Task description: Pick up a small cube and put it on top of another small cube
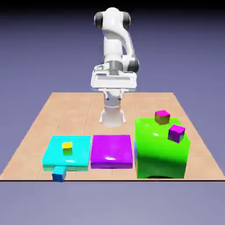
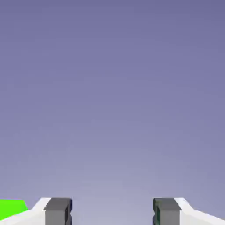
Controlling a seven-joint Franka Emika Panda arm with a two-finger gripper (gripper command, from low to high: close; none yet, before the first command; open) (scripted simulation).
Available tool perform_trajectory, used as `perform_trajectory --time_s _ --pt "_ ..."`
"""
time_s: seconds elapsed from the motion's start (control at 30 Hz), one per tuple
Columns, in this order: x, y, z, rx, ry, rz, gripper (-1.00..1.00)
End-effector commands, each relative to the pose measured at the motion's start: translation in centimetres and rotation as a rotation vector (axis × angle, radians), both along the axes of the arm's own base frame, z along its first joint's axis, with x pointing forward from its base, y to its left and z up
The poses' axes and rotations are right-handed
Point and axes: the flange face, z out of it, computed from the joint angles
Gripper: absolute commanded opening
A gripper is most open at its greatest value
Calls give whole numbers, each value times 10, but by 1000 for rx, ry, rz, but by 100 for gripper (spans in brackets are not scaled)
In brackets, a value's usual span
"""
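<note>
The pincer (image 1: 113, 97) hangs in front of the robot's base, high over the far part of the table (image 1: 81, 110), its two fingers apart with nothing between them. The small blue cube (image 1: 59, 174) lies well apart from it, lower and toward the exterior view's left, at the table's near edge, just in front of the cyan slab (image 1: 53, 151). On that slab sits the yellow cube (image 1: 67, 147), also well apart from the pincer. The hand view shows only the fingertips, a green corner and the plain backdrop.
</note>
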Motion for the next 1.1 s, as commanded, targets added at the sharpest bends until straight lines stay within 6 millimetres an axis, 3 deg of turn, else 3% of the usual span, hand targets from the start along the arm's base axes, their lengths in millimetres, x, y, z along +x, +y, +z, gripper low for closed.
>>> perform_trajectory --time_s 0.0,0.23,0.47,0.8,1.07 --pt "9 -7 -5 11 36 -10 0" --pt "69 -60 -47 81 281 -79 0" --pt "113 -115 -103 132 509 -139 0" --pt "152 -191 -181 165 789 -200 0" --pt "172 -238 -231 148 975 -217 0"
